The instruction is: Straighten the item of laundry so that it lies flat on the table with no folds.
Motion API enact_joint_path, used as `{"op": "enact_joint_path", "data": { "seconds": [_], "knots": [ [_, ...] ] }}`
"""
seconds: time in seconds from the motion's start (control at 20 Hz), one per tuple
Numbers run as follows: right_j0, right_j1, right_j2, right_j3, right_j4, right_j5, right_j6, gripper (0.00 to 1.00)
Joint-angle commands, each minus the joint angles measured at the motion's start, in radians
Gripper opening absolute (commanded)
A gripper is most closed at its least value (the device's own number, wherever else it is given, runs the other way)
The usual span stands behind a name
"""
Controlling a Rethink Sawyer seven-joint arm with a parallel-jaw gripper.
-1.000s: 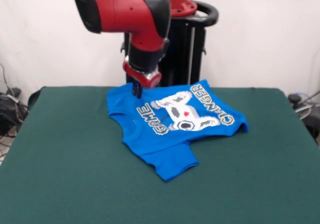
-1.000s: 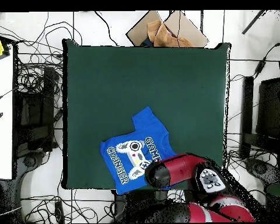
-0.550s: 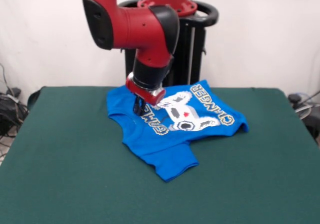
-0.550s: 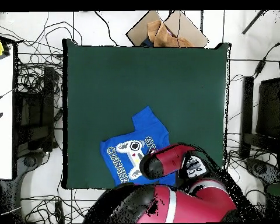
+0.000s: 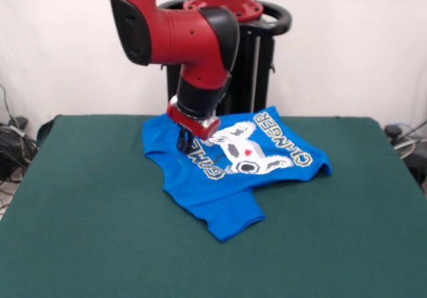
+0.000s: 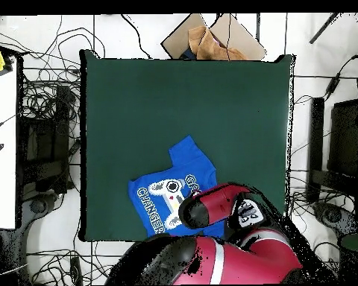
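The blue T-shirt point(image 5: 233, 171) lay on the dark green table point(image 5: 80, 231), towards the table's far edge in the front view and roughly midway between its two side edges. It was not flat: its print, a white pixel game controller point(image 5: 245, 153) with the words "GAME CHANGER" arched round it, faced up, but one sleeve or corner stuck out towards the table's middle, and a fold ran along the shirt's edge there. The side of the shirt towards the picture's right was slightly rumpled.

The red and black arm point(image 5: 193, 38) came down over the shirt's far left part in the front view. The gripper point(image 5: 183, 143) stood with its dark tips on or just above the cloth, at the end of the word "GAME", beside the collar opening. The fingers were closed, but whether they pinched any cloth could not be made out.

In the overhead view the arm point(image 6: 212, 212) covered part of the shirt point(image 6: 171, 190), which lay close to the table's point(image 6: 137, 97) bottom edge; the gripper itself was hidden beneath it.
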Motion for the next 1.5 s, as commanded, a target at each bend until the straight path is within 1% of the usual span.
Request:
{"op": "enact_joint_path", "data": {
  "seconds": [0.05, 0.25, 0.35, 0.45, 0.55, 0.8, 0.95, 1.1, 1.2, 1.35, 1.45, 1.5],
  "knots": [
    [-0.029, 0.039, 0.061, -0.181, 0.04, -0.027, -0.008, 0.0],
    [-0.02, 0.011, 0.065, -0.173, 0.061, 0.013, -0.021, 0.0],
    [0.012, 0.022, 0.032, -0.195, 0.042, -0.022, 0.012, 0.0],
    [0.019, 0.057, 0.018, -0.23, 0.027, -0.07, 0.037, 0.0],
    [0.004, 0.077, 0.032, -0.242, 0.029, -0.09, 0.032, 0.0],
    [-0.031, 0.05, 0.084, -0.203, 0.065, -0.044, -0.006, 0.0],
    [-0.048, 0.006, 0.11, -0.16, 0.097, 0.063, -0.072, 0.0],
    [-0.073, -0.075, 0.138, -0.108, 0.136, 0.214, -0.181, 0.0],
    [-0.132, -0.12, 0.194, -0.058, 0.185, 0.309, -0.261, 0.0],
    [-0.222, -0.192, 0.273, 0.012, 0.243, 0.402, -0.344, 0.0],
    [-0.237, -0.232, 0.298, 0.029, 0.254, 0.434, -0.361, 0.0],
    [-0.246, -0.245, 0.317, 0.036, 0.274, 0.465, -0.366, 0.0]
  ]
}}
